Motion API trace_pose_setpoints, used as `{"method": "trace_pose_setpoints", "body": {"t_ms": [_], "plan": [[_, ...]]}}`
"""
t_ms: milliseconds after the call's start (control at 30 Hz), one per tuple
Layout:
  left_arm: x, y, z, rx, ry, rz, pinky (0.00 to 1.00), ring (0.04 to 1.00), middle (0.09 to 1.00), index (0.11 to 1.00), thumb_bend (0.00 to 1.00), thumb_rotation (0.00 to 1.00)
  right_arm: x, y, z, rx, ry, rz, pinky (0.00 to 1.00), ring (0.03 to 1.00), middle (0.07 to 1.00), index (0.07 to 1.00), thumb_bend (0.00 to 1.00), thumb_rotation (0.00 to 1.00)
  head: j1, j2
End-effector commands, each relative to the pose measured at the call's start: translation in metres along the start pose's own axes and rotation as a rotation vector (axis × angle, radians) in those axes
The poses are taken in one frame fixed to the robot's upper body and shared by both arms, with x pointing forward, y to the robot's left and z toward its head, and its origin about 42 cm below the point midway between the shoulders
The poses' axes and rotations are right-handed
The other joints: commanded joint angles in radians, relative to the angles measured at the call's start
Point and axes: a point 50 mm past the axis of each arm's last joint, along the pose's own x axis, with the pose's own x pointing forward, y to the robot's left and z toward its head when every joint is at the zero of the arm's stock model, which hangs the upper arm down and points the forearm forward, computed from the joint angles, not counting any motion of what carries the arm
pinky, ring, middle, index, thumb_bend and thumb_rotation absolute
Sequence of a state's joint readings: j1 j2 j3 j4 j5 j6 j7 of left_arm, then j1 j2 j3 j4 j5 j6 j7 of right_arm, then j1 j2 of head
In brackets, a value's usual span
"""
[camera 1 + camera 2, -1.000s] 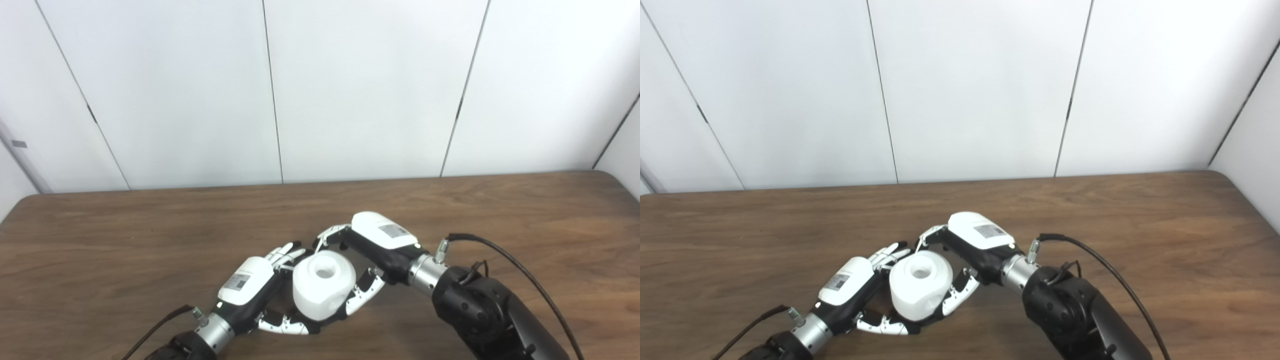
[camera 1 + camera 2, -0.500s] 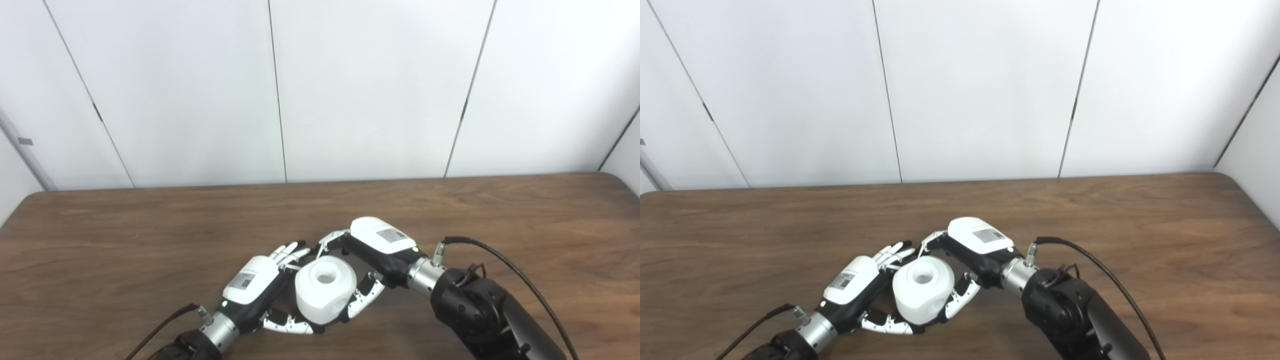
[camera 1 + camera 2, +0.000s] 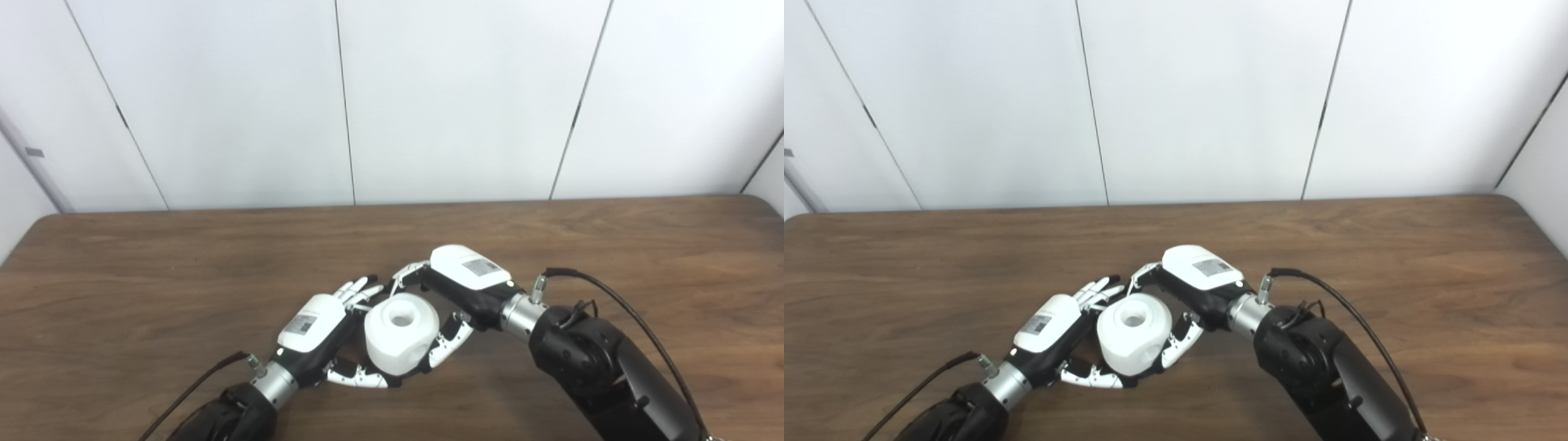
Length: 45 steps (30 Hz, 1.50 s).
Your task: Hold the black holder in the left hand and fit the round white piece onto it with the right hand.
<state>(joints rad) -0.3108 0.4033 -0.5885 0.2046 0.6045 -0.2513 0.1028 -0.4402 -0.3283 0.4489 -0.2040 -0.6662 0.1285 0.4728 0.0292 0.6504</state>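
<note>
Both hands grasping round white piece [image 3: 401, 332], left hand [image 3: 318, 331], right hand [image 3: 456, 294], mid-table [image 3: 122, 294], far from edges.

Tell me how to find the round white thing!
Look at the brown table, near its front edge, where the left hand and right hand meet. Cupped between them is the white piece. It is a chunky drum with a round hole on top.

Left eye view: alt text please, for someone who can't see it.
Two robot hands meet over a brown wooden table, cupping a round white piece with a hole in its top: left hand on its left, right hand on its right. A black holder is partly visible under the white piece. White wall panels stand behind.
</note>
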Motion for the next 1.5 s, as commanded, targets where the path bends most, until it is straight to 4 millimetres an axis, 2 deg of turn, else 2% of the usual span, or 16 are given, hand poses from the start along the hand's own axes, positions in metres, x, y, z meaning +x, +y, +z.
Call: {"method": "trace_pose_setpoints", "body": {"t_ms": [0, 67, 133, 333, 467, 733, 867, 1033, 1100, 1167, 1200, 1300, 1367, 1467], "plan": [[-0.033, -0.069, 0.003, 0.023, 0.08, -0.344, 0.99, 0.996, 0.919, 0.484, 0.52, 0.06, 0.004, -0.018, 0.006, -0.043, -0.015, 0.028, 0.69, 0.825, 0.865, 0.776, 0.86, 0.27, 0.001, 0.001], [-0.034, -0.069, 0.002, 0.022, 0.078, -0.339, 0.98, 0.994, 0.917, 0.484, 0.52, 0.06, 0.002, -0.02, 0.007, -0.042, -0.01, 0.049, 0.7, 0.845, 0.914, 0.919, 0.96, 0.33, 0.001, 0.002], [-0.034, -0.07, 0.001, 0.021, 0.079, -0.339, 0.98, 0.99, 0.916, 0.483, 0.52, 0.06, 0.0, -0.021, 0.007, -0.035, -0.018, 0.046, 0.7, 0.855, 0.944, 0.983, 0.99, 0.35, 0.0, 0.002], [-0.035, -0.069, 0.0, 0.021, 0.08, -0.342, 0.98, 0.99, 0.919, 0.484, 0.52, 0.06, -0.003, -0.028, 0.007, -0.036, -0.024, 0.019, 0.67, 0.833, 0.935, 1.0, 1.0, 0.37, 0.0, 0.006], [-0.035, -0.069, 0.001, 0.021, 0.082, -0.348, 0.99, 0.992, 0.922, 0.484, 0.52, 0.06, -0.006, -0.033, 0.005, -0.057, -0.012, 0.023, 0.72, 0.899, 0.995, 1.0, 1.0, 0.37, -0.001, 0.008], [-0.036, -0.068, 0.001, 0.023, 0.08, -0.348, 0.98, 0.989, 0.918, 0.484, 0.52, 0.06, -0.013, -0.038, 0.002, -0.063, -0.014, 0.006, 0.74, 0.938, 1.0, 1.0, 1.0, 0.37, -0.005, 0.011], [-0.036, -0.069, 0.001, 0.017, 0.081, -0.342, 0.97, 0.985, 0.914, 0.484, 0.52, 0.06, -0.018, -0.045, -0.005, -0.054, 0.002, 0.008, 0.79, 0.953, 1.0, 1.0, 1.0, 0.37, -0.009, 0.011], [-0.036, -0.068, 0.001, 0.019, 0.078, -0.339, 0.97, 0.981, 0.914, 0.484, 0.52, 0.06, -0.035, -0.059, -0.028, -0.072, 0.058, 0.053, 0.72, 0.94, 1.0, 1.0, 1.0, 0.28, -0.012, 0.01], [-0.036, -0.068, -0.001, 0.021, 0.08, -0.34, 0.97, 0.98, 0.913, 0.484, 0.52, 0.06, -0.048, -0.068, -0.041, -0.071, 0.085, 0.053, 0.68, 0.882, 0.982, 1.0, 0.92, 0.09, -0.012, 0.01], [-0.036, -0.068, -0.002, 0.021, 0.082, -0.341, 0.97, 0.983, 0.917, 0.484, 0.52, 0.06, -0.056, -0.074, -0.051, -0.063, 0.105, 0.024, 0.64, 0.834, 0.938, 1.0, 0.81, 0.02, -0.016, 0.007], [-0.036, -0.068, -0.003, 0.018, 0.083, -0.34, 0.97, 0.984, 0.917, 0.484, 0.52, 0.06, -0.061, -0.078, -0.056, -0.06, 0.12, -0.008, 0.63, 0.823, 0.926, 0.994, 0.79, 0.01, -0.016, 0.007], [-0.037, -0.067, -0.004, 0.016, 0.083, -0.342, 0.97, 0.985, 0.918, 0.484, 0.52, 0.06, -0.069, -0.091, -0.072, -0.043, 0.175, -0.146, 0.6, 0.795, 0.87, 0.882, 0.71, 0.0, -0.023, 0.005], [-0.037, -0.066, -0.004, 0.019, 0.083, -0.342, 0.97, 0.984, 0.918, 0.484, 0.52, 0.06, -0.072, -0.098, -0.082, -0.029, 0.191, -0.249, 0.58, 0.748, 0.814, 0.81, 0.72, 0.0, -0.023, 0.003], [-0.037, -0.065, -0.004, 0.021, 0.082, -0.341, 0.97, 0.982, 0.918, 0.484, 0.52, 0.06, -0.077, -0.108, -0.091, 0.044, 0.196, -0.387, 0.56, 0.712, 0.771, 0.756, 0.74, 0.0, -0.024, 0.003]]}}
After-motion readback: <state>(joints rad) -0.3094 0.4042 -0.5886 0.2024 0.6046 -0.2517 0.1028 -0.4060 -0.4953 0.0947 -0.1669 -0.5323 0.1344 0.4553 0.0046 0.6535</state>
